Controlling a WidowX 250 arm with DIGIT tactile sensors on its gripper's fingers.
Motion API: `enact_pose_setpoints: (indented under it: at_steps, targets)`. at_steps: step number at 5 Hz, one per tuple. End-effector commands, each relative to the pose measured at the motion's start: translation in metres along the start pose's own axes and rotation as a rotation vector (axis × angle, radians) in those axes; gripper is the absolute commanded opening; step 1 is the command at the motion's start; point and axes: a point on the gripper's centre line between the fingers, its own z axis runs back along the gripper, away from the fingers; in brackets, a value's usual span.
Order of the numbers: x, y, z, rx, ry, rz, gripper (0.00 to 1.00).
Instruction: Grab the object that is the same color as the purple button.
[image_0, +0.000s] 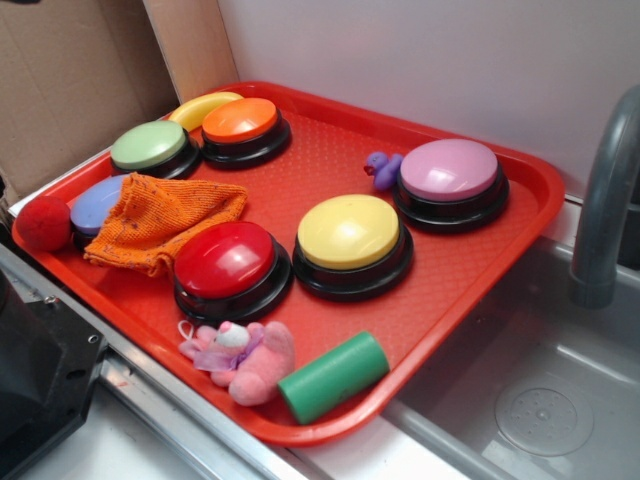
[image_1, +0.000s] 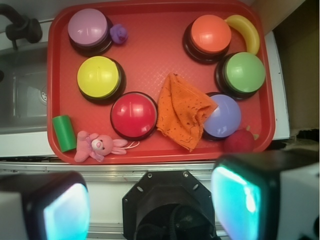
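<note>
Hanging high above the near edge of the red tray (image_1: 150, 50), the gripper (image_1: 150, 207) has its two pads (image_1: 235, 205) spread wide with nothing between them, so the grab looks not yet begun. No finger is near any object; everything on the tray sits untouched as far as the wrist view shows.

From the gripper outward, the red button (image_1: 133, 115) and the orange mesh cloth (image_1: 182, 110) come first, then the yellow button (image_1: 99, 77). Farthest off, in the tray's far corner beside the sink, stands the purple button (image_1: 88, 28), and the tiny purple duck toy (image_1: 118, 34) sits just beside it, on the side toward the tray's middle. All of the reach, descent and closing seems left to do.
</note>
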Motion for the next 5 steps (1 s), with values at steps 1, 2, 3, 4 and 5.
enact_pose_setpoints:
  at_steps: [1, 2, 3, 4, 5]
  targets:
    - [0.0, 0.0, 0.0, 0.0, 0.0, 0.0, 1.0]
    - [0.012, 0.005, -0.008, 0.029, -0.056, -0.056, 1.0]
    - [0.028, 0.011, -0.019, 0.042, -0.077, -0.116, 1.0]
    - [0.05, 0.014, -0.034, 0.07, -0.122, -0.227, 1.0]
    - [0.067, 0.016, -0.044, 0.123, -0.163, -0.327, 1.0]
